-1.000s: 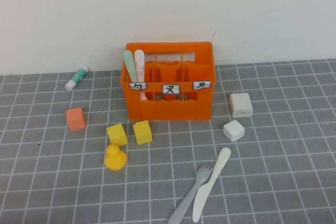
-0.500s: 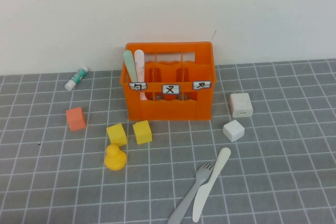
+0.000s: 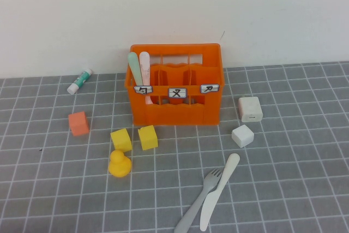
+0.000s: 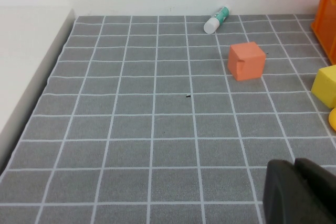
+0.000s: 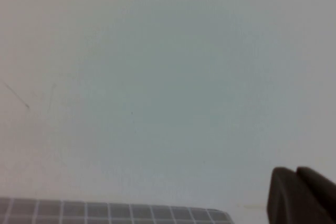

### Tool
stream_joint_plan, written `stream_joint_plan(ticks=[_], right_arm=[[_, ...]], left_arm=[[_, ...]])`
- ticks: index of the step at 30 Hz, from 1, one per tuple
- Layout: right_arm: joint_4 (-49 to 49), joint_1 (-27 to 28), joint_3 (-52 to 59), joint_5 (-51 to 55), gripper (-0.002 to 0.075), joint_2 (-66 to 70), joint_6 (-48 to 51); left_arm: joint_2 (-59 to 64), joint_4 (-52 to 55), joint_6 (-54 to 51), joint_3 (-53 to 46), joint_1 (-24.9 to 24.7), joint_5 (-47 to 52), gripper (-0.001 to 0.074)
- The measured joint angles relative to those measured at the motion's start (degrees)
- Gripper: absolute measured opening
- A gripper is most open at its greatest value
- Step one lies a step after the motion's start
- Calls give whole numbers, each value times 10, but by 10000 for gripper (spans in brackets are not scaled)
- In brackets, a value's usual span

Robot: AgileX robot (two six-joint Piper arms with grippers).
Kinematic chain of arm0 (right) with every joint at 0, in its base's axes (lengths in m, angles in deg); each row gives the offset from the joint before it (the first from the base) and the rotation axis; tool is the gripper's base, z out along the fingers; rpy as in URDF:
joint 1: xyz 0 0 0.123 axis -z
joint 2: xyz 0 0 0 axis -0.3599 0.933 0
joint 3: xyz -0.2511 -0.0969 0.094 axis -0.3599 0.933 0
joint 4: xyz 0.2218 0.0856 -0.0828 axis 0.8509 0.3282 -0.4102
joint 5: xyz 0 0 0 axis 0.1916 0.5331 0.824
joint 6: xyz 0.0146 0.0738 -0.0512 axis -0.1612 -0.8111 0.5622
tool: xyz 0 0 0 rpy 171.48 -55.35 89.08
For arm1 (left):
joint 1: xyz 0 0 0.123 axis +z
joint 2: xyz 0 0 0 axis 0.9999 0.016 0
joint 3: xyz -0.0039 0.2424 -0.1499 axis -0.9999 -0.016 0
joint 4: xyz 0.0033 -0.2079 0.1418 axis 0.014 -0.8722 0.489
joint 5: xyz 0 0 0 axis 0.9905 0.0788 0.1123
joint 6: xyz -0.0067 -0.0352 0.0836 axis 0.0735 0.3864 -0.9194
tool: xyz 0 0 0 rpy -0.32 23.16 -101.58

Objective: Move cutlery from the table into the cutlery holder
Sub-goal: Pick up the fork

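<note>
At twelve o'clock on the table (image 3: 283,189), against the wall: an orange crate (image 3: 174,114) with three white labels across its front. Holds two spoons upright in its nine o'clock compartment, the green spoon (image 3: 132,64) just beside the pink spoon (image 3: 145,66), both handles poking above the rim.

At five o'clock, well apart from the crate: a grey fork (image 3: 193,211) and a white knife (image 3: 218,192) flat on the tiles. Both angled toward one o'clock, the knife touching the fork near its prongs.

At three o'clock of the crate, two white blocks (image 3: 250,109) (image 3: 242,135). At seven o'clock of it, two yellow cubes (image 3: 121,139) (image 3: 148,137) and a yellow duck (image 3: 119,163). Farther out at nine o'clock, a small orange cube (image 3: 78,123); at ten o'clock, a white and green tube (image 3: 80,81) by the wall.

Left gripper (image 4: 295,169): low over bare tiles on the left side of the table, facing the orange cube and tube, fingers pressed together, holding nothing.

Right gripper (image 5: 296,174): raised and facing the pale wall, fingers also pressed together, holding nothing.
</note>
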State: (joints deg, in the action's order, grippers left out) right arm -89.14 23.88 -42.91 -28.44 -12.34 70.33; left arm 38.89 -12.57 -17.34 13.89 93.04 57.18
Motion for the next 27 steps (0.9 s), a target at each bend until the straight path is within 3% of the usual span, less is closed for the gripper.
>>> stream_joint_plan(ticks=[5,9,22,27], right_arm=[[27,0,-2,43,-3,0,170],[102,0,-30,121,-3,19,288],[298,0,-278,447,-3,286,325],[363,0,-319,492,-3,400,325]], left_arm=[[0,0,0,0,0,0,-1],[0,0,0,0,0,0,-1],[0,0,0,0,0,1,-1],[0,0,0,0,0,1,-1]])
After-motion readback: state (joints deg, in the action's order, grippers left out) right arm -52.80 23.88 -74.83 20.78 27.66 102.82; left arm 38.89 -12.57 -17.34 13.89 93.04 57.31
